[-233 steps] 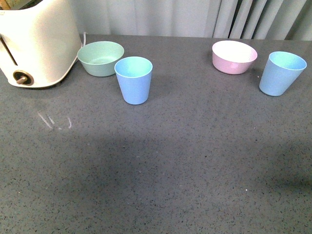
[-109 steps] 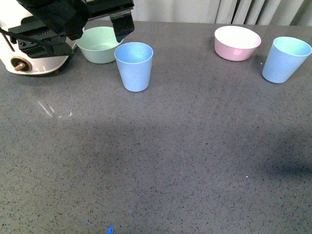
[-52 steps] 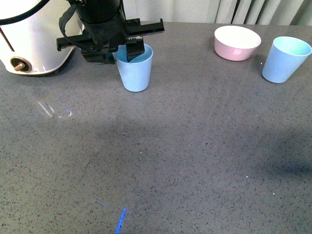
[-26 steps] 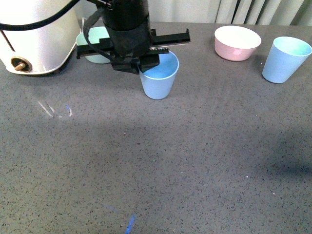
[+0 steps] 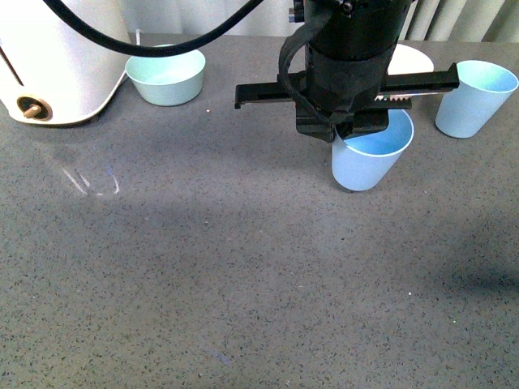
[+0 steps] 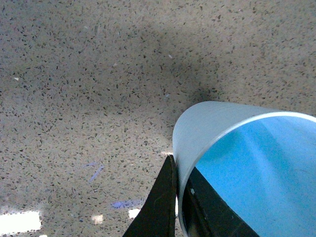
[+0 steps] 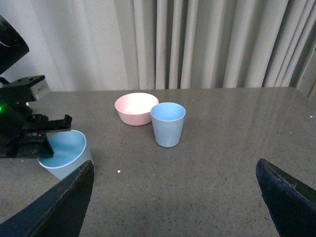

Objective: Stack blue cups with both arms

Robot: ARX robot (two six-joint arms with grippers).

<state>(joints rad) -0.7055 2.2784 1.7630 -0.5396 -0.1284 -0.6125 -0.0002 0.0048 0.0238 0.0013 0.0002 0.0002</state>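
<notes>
My left gripper is shut on the rim of a light blue cup, one finger inside and one outside, and holds it tilted just above the grey counter right of centre. The left wrist view shows that cup pinched between the black fingers. The second blue cup stands upright at the far right. In the right wrist view it stands in front of the pink bowl, and the held cup is nearer the left arm. My right gripper is open, empty and well back from both cups.
A pink bowl sits behind the left arm, also in the right wrist view. A mint-green bowl and a white toaster stand at the back left. Grey curtains hang behind the counter.
My left arm came in, closed on the left cup beside the green bowl, and has carried it rightwards across the counter toward the second cup. The second cup and both bowls have not moved.
</notes>
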